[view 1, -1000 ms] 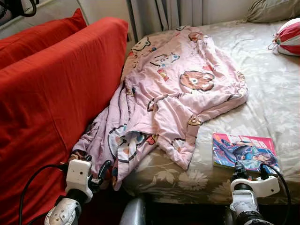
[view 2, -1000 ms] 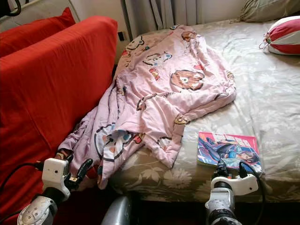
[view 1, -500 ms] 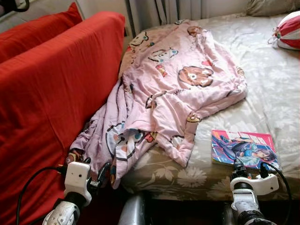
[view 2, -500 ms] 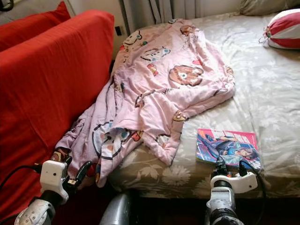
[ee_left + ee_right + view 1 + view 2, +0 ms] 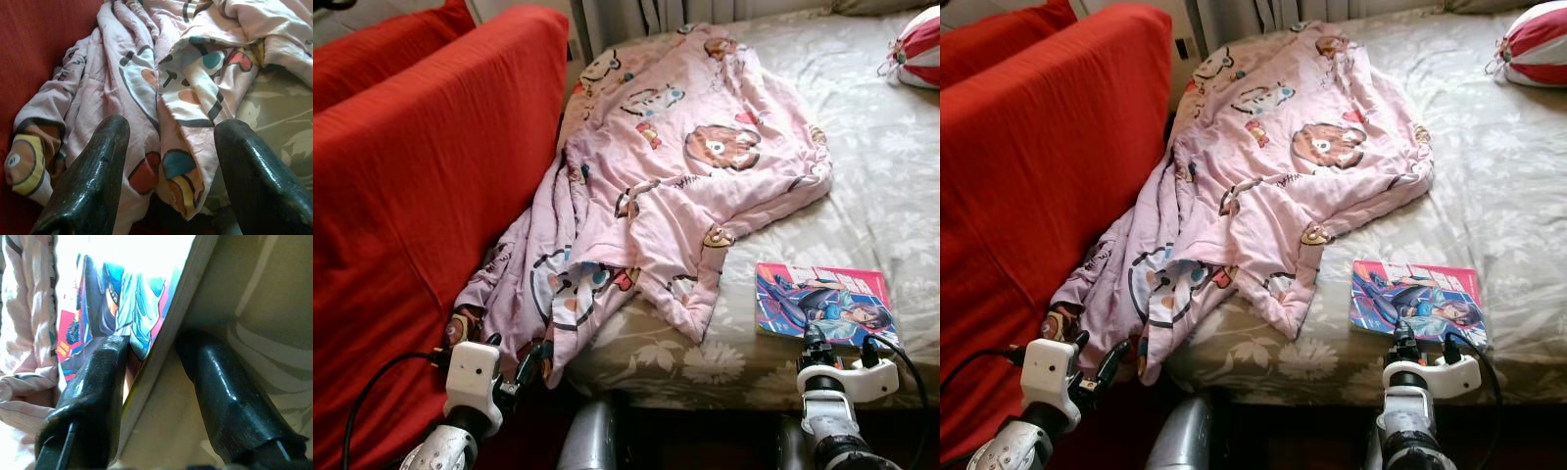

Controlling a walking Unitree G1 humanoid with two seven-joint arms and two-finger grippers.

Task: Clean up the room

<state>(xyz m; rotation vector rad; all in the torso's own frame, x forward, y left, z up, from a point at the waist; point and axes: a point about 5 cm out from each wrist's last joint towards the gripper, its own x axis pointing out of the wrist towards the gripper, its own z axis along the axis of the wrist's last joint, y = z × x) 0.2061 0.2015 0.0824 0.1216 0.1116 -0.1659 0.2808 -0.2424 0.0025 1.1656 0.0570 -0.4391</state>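
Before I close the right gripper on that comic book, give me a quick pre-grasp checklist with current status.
1. Right gripper straddles the near edge of the comic book, one finger above the cover, one below: ok.
2. Fingers open, not yet clamped: ok.
3. Pink blanket lies apart from the book: ok.
4. Lower finger against the floral bedsheet; whether it will pinch fabric: cannot tell.
5. Left gripper open, facing the blanket's hanging corner, holding nothing: ok.
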